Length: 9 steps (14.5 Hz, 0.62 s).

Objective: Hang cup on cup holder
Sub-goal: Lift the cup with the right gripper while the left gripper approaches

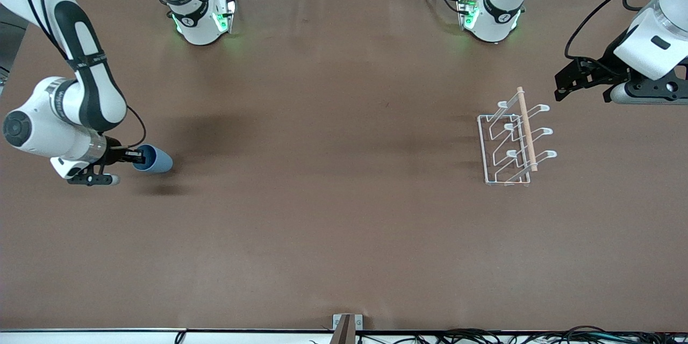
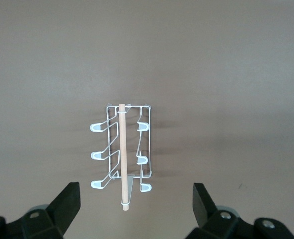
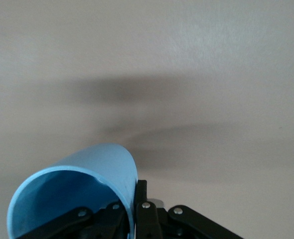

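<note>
Right gripper (image 1: 135, 157): clamped on the rim of the light-blue cup (image 1: 156, 159), held on its side above the table (image 1: 322, 226) at the right arm's end.
Left gripper (image 2: 136, 201): fingers spread wide, hovering over the table just beside the cup holder, waiting.
Cup holder (image 1: 516, 140): white wire rack standing at the left arm's end, roughly 3 o'clock from the cup.

A brown table (image 1: 333, 199) has a bare, smooth top. A small metal bracket (image 1: 347, 322) is fixed at its edge nearest the front camera, where black cables (image 1: 484, 336) are bundled.
</note>
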Each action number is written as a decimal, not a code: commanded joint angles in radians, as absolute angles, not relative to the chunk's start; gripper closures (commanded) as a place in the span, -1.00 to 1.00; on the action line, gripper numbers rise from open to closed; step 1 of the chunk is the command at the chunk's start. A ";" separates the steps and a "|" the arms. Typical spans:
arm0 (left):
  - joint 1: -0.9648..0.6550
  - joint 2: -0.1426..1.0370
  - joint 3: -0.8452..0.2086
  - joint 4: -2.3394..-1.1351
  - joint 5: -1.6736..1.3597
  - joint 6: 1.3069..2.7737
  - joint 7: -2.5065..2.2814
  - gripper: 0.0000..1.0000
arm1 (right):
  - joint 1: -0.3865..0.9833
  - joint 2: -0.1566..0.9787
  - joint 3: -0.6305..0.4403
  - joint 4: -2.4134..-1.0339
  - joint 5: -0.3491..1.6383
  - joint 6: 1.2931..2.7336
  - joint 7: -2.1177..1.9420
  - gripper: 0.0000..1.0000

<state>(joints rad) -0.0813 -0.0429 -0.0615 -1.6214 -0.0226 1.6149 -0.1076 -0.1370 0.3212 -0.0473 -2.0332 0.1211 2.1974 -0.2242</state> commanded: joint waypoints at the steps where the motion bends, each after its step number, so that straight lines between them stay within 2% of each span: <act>1: -0.083 -0.041 -0.063 -1.617 -0.011 1.615 -0.104 -0.98 | -0.108 0.256 -0.044 -2.003 0.191 2.120 -0.224 0.99; 4: -0.081 -0.041 -0.063 -1.615 -0.011 1.617 -0.100 -0.98 | -0.048 0.218 -0.046 -2.008 0.403 2.031 -0.177 0.99; 9: -0.078 -0.040 -0.063 -1.612 -0.011 1.617 -0.089 -0.98 | 0.104 0.210 -0.046 -2.034 0.768 1.974 -0.172 0.99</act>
